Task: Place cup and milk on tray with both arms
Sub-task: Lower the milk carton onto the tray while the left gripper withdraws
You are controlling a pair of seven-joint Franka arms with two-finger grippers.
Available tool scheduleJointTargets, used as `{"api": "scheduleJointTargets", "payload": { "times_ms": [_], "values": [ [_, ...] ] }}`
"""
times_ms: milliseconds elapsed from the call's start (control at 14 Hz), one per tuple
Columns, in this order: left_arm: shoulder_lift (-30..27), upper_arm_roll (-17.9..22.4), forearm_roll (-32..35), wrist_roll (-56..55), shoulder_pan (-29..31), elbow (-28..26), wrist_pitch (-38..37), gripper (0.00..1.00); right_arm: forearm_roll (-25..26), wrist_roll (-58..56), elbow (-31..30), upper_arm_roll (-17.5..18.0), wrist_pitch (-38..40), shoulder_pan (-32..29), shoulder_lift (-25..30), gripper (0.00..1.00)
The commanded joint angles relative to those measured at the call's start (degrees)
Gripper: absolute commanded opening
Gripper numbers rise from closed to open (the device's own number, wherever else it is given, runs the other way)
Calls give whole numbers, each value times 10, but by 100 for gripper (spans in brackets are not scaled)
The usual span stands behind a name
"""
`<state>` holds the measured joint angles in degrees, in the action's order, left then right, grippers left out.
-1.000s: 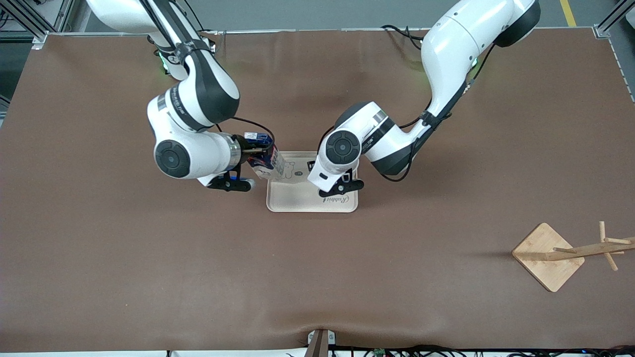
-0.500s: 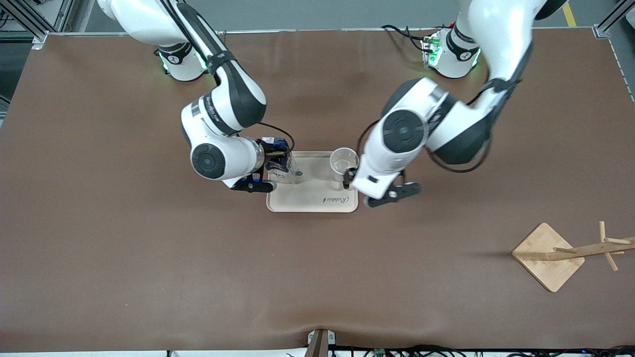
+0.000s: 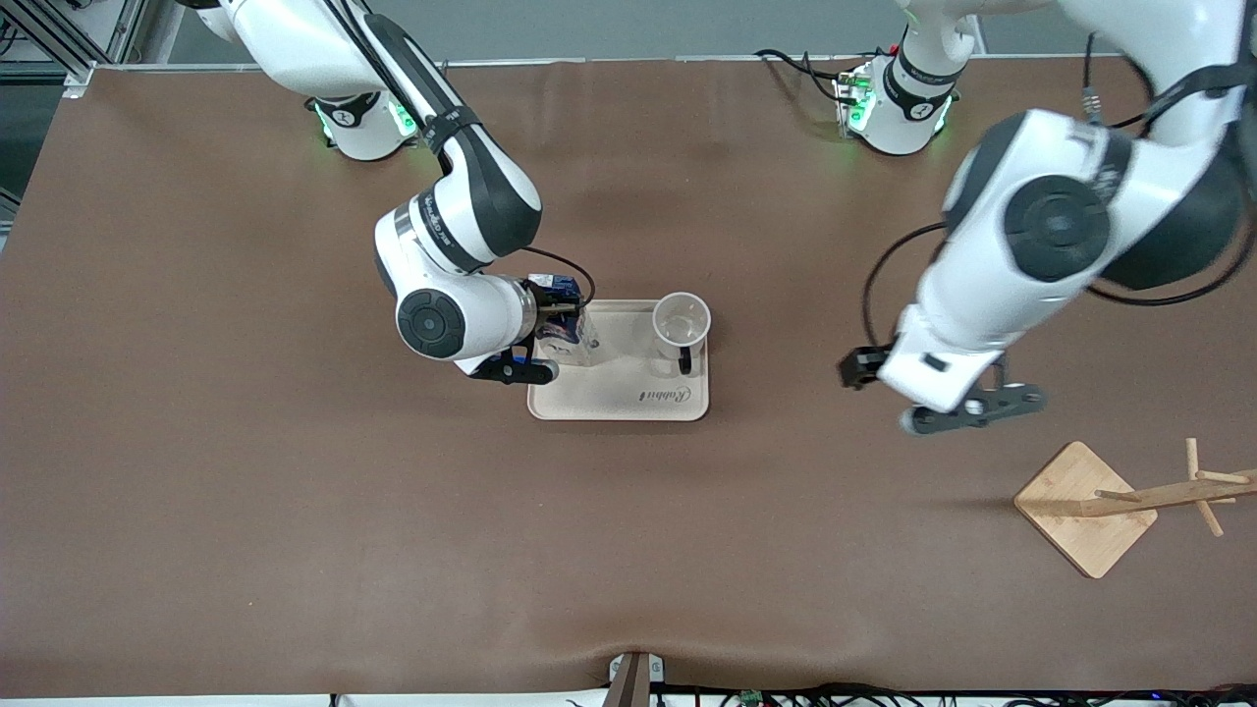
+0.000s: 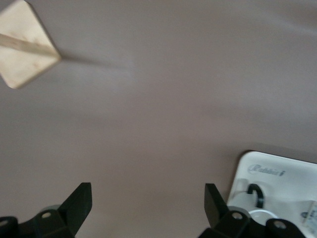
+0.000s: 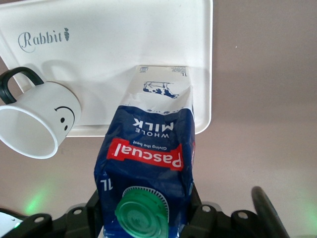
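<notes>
— Cream tray (image 3: 601, 398), and how much of the job is sitting on it?

— Half for certain. The cup (image 3: 682, 325) stands upright on the tray, at the end toward my left arm, handle turned toward the front camera. My left gripper (image 3: 864, 370) is off it, up over bare table between the tray and the wooden stand (image 3: 1085, 508), fingers (image 4: 74, 206) spread wide with nothing between them.

— And the milk?

— The milk (image 3: 567, 329) is upright at the tray's other end, the one toward my right arm. From my right wrist its base looks set down on the tray's surface near the corner — I judge it landed, though I can't be sure the whole base is flat. My right gripper (image 3: 552, 316) has the carton's top between its fingers, just under the green cap (image 5: 141, 214), the jaws drawn in close to its sides. Whether they are pinching it or just coming off it, I cannot tell.

— So what's left?

— Let go of the carton, if I haven't, and lift clear without tipping it. Tall and narrow — I reckon it could topple if a finger drags.

— Count things for me.

— One tray, one cup, one milk carton, one wooden stand, two arms, two grippers.
</notes>
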<state>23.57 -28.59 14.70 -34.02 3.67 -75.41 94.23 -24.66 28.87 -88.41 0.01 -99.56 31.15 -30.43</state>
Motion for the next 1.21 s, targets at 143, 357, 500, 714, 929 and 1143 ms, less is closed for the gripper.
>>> {"api": "scheduleJointTargets", "payload": {
  "times_ms": [143,357,500,714,929,1143],
  "values": [
    [-87,-2,5,32,59,-17,-49,100,-4,6,18,-4,2,-2,-16,100],
    [-122,-1,2,68,81,-18,-71,100,-4,5,27,-5,15,-6,-12,100],
    [-140,-1,-1,111,101,-20,-80,100,-4,6,38,-6,31,-8,-11,100],
    [-175,123,-30,169,12,-45,-80,100,-4,7,43,-6,38,-9,-11,100],
    [-213,218,-98,232,-33,-76,-78,100,-5,7,65,-7,55,-13,-9,100],
    [-259,234,-108,251,-42,-143,-52,100,-5,7,104,-7,106,-34,-4,100]
  ]
}}
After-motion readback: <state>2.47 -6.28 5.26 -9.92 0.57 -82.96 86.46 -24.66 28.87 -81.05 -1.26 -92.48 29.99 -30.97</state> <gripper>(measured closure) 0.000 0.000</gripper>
